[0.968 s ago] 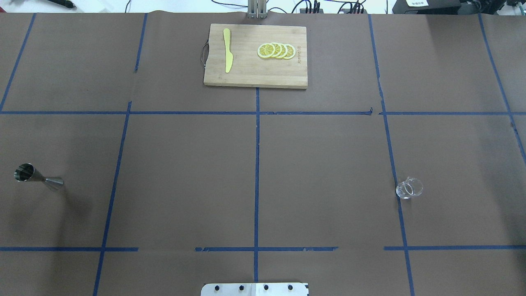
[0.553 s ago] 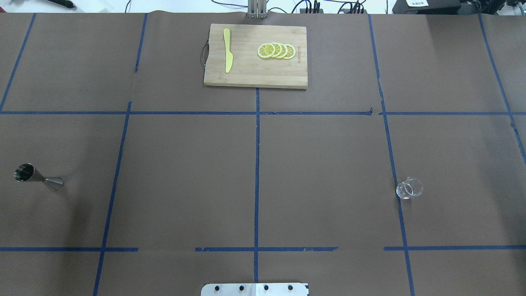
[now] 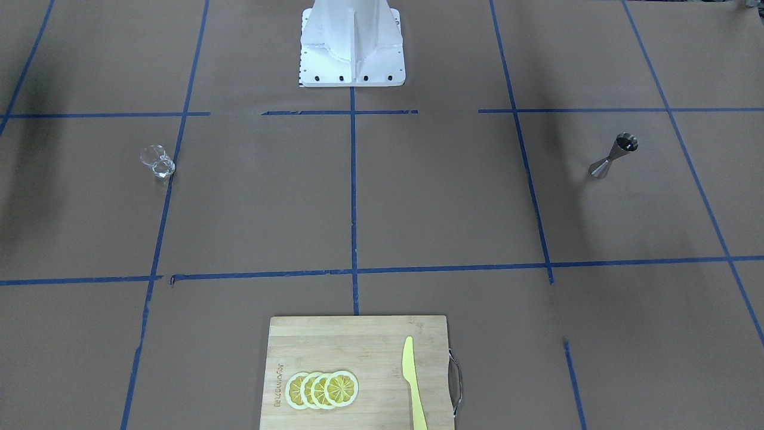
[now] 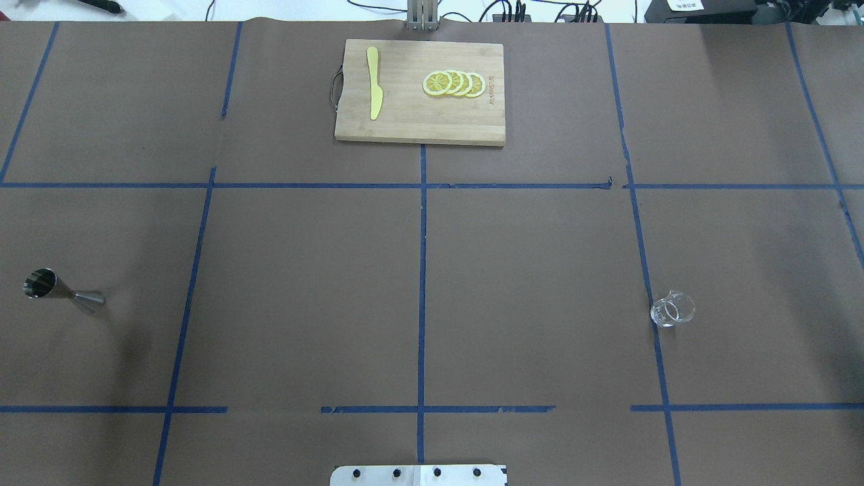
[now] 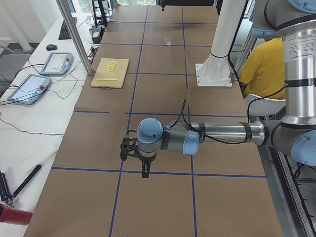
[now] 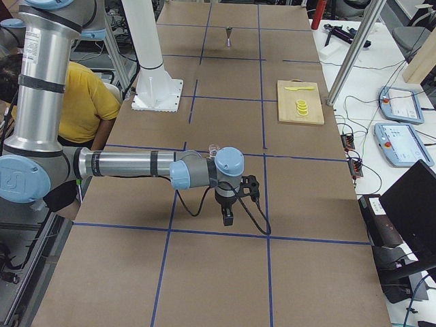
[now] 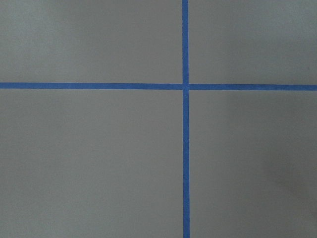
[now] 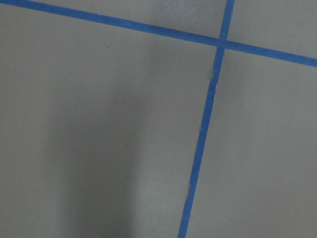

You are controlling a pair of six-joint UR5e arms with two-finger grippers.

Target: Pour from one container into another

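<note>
- Well, neither arm shows in the overhead or front views. The left gripper (image 5: 144, 172) hangs over bare paper near a tape crossing and is seen only from the table's end, so I cannot tell whether its fingers are apart or together
- The right gripper (image 6: 227, 219) likewise points down at the paper at its own end, and its state cannot be told either
- The glass tumbler (image 4: 672, 309) stands upright on the robot's right side, just beside a blue tape line. The jigger (image 4: 62, 291) stands upright far over on the left, so the two are well apart and nothing is held
- First risk, as I judge it: the jigger rests on a small foot below a narrow waist, so a sideways nudge from a finger would likely topple it
- Second risk: the jigger's mouth is small, so a pour begun off-centre or tipped too fast would probably spill onto the paper
- Third risk: the tumbler is smooth clear glass and could slip or twist in a loose pinch. I cannot make out whether it holds anything
- The cutting board (image 4: 420, 125), with its yellow knife (image 4: 373, 84) and lemon slices (image 4: 454, 84), lies at the far edge, out of the likely path
- Nothing differs from the overhead pictures of a second ago: tumbler, jigger and board sit in the same spots, and no arm has entered that view
</note>
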